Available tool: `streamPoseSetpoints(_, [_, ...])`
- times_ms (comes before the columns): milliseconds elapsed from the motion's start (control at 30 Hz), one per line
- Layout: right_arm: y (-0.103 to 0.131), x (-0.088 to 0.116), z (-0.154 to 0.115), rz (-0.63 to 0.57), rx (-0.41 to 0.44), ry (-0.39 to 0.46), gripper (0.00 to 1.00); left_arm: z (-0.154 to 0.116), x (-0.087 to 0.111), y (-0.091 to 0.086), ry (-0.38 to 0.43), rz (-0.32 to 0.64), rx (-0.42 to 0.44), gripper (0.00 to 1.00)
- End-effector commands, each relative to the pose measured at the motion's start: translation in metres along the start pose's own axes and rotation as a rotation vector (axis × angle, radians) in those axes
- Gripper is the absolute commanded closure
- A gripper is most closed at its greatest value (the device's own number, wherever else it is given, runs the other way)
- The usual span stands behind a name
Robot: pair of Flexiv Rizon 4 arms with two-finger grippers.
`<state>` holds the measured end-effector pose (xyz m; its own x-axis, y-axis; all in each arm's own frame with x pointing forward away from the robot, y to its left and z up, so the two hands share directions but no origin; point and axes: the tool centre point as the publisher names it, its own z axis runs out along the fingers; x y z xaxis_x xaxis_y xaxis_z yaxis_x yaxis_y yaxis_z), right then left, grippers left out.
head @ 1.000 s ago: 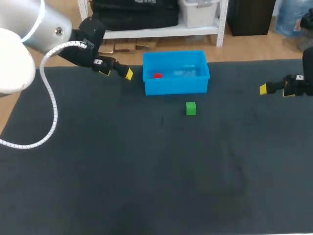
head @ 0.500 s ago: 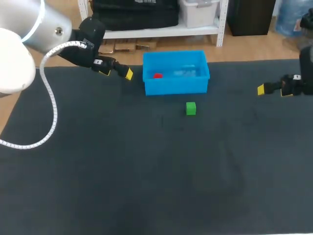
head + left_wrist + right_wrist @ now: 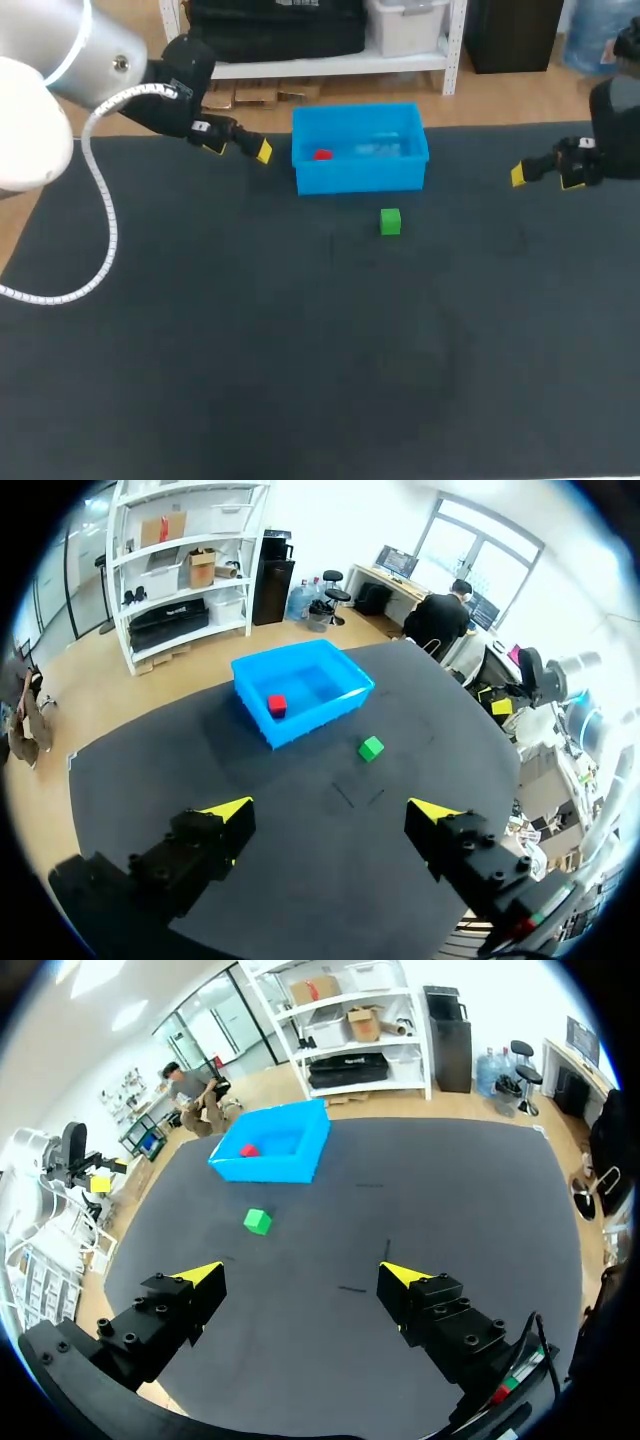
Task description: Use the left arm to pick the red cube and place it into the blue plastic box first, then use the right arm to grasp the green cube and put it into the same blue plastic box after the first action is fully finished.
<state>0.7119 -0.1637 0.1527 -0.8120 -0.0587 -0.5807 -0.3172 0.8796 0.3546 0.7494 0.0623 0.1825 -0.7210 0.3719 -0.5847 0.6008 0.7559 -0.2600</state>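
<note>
Red cube (image 3: 322,154) sits inside the blue plastic box (image 3: 360,181), toward its left end; green cube (image 3: 390,221) lies on the dark table mat (image 3: 250,350) just in front of the box, not touching it; left gripper (image 3: 330,810) hangs just off the box's left end, fingers spread wide, nothing held; right gripper (image 3: 300,1274) is well off to the box's right, fingers wide apart and empty, green cube far ahead of it, much closer to the box.

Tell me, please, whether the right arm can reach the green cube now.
Probably yes: the green cube sits alone, clear of the blue box, with nothing between it and the open right tool.
</note>
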Motion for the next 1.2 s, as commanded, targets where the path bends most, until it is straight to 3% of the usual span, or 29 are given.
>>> streamPoseSetpoints(33, [0.0, -0.009, 0.003, -0.007, 0.038, 0.04, 0.0, 0.0, 0.001, 0.001, -0.005, 0.002, 0.004, 0.0])
streamPoseSetpoints(433, [0.0, -0.021, 0.013, -0.035, 0.04, 0.09, 0.0, 0.0, 0.001, 0.001, -0.005, 0.002, 0.004, 0.0])
streamPoseSetpoints(1200, [0.058, -0.033, 0.048, 0.028, 0.154, 0.162, 0.0, 0.0, 0.001, 0.001, -0.005, 0.002, 0.004, 0.0])
